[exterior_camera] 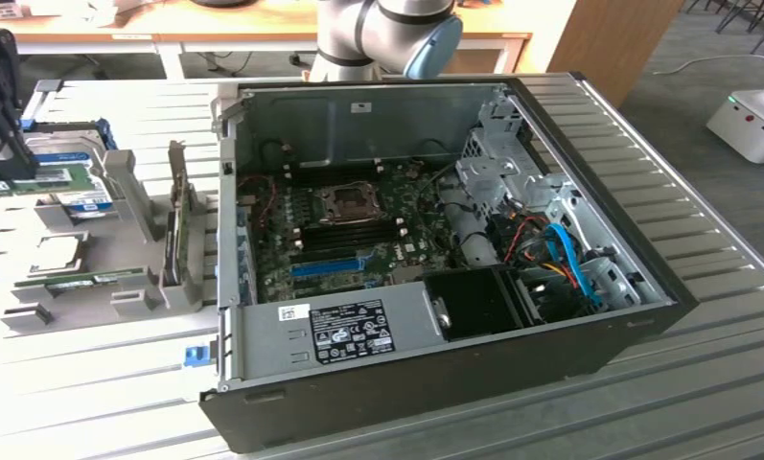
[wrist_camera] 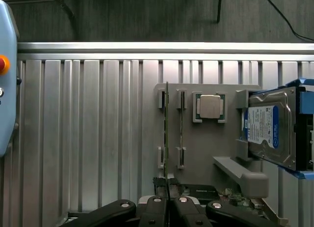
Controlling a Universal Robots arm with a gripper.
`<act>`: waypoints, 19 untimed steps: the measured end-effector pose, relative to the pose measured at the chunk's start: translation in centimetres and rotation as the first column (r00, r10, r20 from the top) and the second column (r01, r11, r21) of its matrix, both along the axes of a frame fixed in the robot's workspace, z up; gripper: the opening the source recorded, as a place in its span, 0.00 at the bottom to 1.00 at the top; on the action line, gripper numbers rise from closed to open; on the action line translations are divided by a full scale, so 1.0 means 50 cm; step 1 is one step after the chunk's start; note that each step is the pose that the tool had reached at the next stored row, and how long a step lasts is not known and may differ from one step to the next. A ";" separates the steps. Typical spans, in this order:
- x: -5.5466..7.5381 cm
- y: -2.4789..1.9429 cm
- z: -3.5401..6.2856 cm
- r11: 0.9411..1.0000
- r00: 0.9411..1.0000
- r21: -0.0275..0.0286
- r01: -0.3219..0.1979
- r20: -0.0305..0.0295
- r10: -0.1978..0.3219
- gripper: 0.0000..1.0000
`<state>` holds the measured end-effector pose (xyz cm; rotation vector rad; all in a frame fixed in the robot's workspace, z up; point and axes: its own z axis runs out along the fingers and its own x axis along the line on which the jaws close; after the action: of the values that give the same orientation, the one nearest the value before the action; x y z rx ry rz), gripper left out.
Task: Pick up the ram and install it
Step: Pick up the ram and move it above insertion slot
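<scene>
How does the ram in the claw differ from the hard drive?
The ram is a thin green stick, seen on edge; the drive is a bulky silver box with a blue label. The claw is shut on the ram; the drive is not gripped. Both are computer parts at the gray holder.
</scene>
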<state>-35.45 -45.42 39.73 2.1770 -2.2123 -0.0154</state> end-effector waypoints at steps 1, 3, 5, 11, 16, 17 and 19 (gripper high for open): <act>0.005 0.0000 0.000 1.000 1.000 0.000 0.000 0.000 0.000 0.12; 0.016 0.0001 0.000 1.000 1.000 0.000 -0.001 0.000 0.001 0.12; 0.027 0.0000 0.000 1.000 1.000 0.000 -0.001 0.000 0.001 0.12; 0.060 0.0000 0.000 1.000 1.000 0.000 -0.003 0.000 0.003 0.12; 0.089 0.0001 0.000 1.000 1.000 0.000 -0.004 0.000 0.004 0.12; 0.095 0.0000 0.000 1.000 1.000 0.000 -0.004 0.000 0.004 0.12; 0.106 0.0000 0.000 1.000 1.000 0.000 -0.004 0.000 0.004 0.12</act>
<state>-30.15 -45.42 39.74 2.1816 -2.2076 -0.0154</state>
